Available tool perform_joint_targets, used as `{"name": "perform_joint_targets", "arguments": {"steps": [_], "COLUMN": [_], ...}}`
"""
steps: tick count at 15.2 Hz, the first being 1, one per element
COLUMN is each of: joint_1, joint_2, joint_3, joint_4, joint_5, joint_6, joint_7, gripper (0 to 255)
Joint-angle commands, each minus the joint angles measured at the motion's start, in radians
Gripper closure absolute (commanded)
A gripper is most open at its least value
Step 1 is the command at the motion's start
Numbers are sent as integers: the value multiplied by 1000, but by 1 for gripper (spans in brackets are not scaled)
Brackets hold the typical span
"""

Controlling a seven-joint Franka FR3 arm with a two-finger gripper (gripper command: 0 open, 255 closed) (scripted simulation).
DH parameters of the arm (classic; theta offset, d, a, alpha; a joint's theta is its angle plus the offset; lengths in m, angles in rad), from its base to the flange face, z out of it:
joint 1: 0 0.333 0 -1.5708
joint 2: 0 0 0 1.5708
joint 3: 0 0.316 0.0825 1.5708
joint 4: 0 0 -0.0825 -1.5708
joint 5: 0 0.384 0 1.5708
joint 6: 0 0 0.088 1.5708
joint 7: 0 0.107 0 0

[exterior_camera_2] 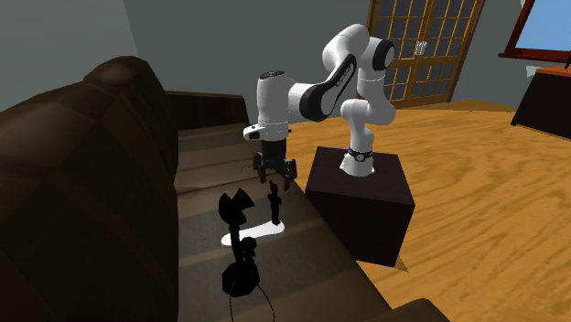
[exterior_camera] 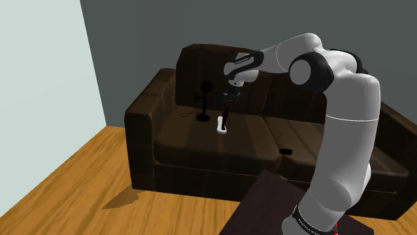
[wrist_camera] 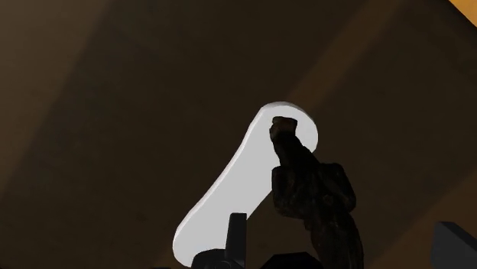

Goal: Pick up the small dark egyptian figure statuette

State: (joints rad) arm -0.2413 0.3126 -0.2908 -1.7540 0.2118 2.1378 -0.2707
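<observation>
Hand [exterior_camera_2: 276, 180] open above statuette [wrist_camera: 312, 191], white base [wrist_camera: 222, 202] beneath

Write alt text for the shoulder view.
A white robot arm reaches from the lower right over a dark brown sofa, its open jaws hanging just above a small dark statuette that stands on a flat white piece on the seat. A black stand with a round head is beside it; wooden floor lies in front.

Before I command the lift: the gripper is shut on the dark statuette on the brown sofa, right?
No. The gripper is open: the wrist view shows its fingers standing apart on either side of the dark statuette, not touching it. The statuette is on the brown sofa.
</observation>
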Motion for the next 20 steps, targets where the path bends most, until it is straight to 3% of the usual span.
{"name": "perform_joint_targets", "arguments": {"steps": [1,2,11,20], "joint_1": [0,0,0,2], "joint_2": [4,4,4,-31], "joint_3": [1,1,1,-6], "joint_4": [-5,-7,-5,68], "joint_5": [2,2,2,-19], "joint_6": [10,11,10,-96], "joint_7": [-1,-2,-1,20], "gripper": [0,255,255,255]}}
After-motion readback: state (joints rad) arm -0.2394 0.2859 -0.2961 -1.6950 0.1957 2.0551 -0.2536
